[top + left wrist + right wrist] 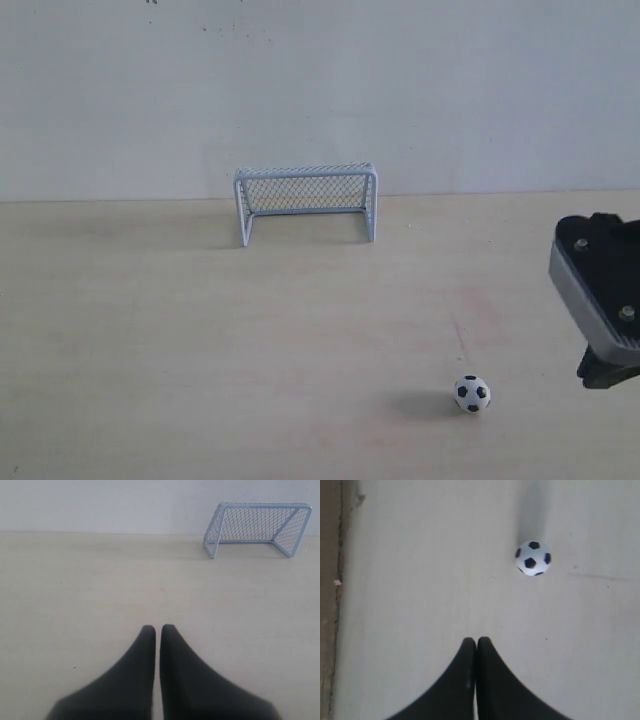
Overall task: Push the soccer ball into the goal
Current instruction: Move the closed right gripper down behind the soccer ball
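The soccer ball (pixel 472 393), small and white with black patches, rests on the pale table near the front right. The goal (pixel 306 200), pale blue frame with mesh netting, stands at the back centre against the wall. The right arm (pixel 603 295) hangs at the right edge, to the right of the ball and apart from it; its dark fingertips show there. In the right wrist view the right gripper (pixel 476 641) is shut and empty, with the ball (pixel 533 557) ahead and off to one side. The left gripper (pixel 158 628) is shut and empty; the goal (pixel 257 527) appears far beyond it.
The pale wooden table (pixel 200 340) runs back to a plain white wall (pixel 320 90). A brown strip at the table's edge (pixel 330 605) shows in the right wrist view.
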Motion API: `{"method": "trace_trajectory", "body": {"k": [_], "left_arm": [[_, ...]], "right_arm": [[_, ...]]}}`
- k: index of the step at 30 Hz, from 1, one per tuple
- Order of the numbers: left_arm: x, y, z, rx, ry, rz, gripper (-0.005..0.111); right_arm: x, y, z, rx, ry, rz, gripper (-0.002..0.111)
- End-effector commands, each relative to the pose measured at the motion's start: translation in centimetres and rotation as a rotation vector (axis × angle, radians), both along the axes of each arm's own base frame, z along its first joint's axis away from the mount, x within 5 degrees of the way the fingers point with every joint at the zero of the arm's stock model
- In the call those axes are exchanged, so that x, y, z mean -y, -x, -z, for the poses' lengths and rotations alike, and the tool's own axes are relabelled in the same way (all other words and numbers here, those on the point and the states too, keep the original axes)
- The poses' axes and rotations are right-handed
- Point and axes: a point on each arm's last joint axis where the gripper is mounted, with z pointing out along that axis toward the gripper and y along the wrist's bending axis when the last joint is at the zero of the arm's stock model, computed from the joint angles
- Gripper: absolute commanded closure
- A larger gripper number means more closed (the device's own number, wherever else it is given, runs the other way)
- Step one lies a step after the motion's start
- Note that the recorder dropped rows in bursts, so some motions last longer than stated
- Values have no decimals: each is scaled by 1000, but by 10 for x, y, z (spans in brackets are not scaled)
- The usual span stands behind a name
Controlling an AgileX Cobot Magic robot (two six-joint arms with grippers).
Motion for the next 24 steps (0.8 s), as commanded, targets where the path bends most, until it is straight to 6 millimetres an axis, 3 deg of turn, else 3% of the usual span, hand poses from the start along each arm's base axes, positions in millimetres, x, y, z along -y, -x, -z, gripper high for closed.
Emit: {"method": "trace_trajectory", "body": {"k": [1, 8, 24], "left_arm": [[0, 0, 1, 2, 0, 2, 102], [0, 0, 1, 2, 0, 2, 102], [0, 0, 1, 2, 0, 2, 102]], "right_arm": [[-10, -8, 25, -61, 149, -166, 109], [-17, -12, 46, -122, 293, -326, 109], [-27, -11, 74, 15, 240, -391, 109]]}}
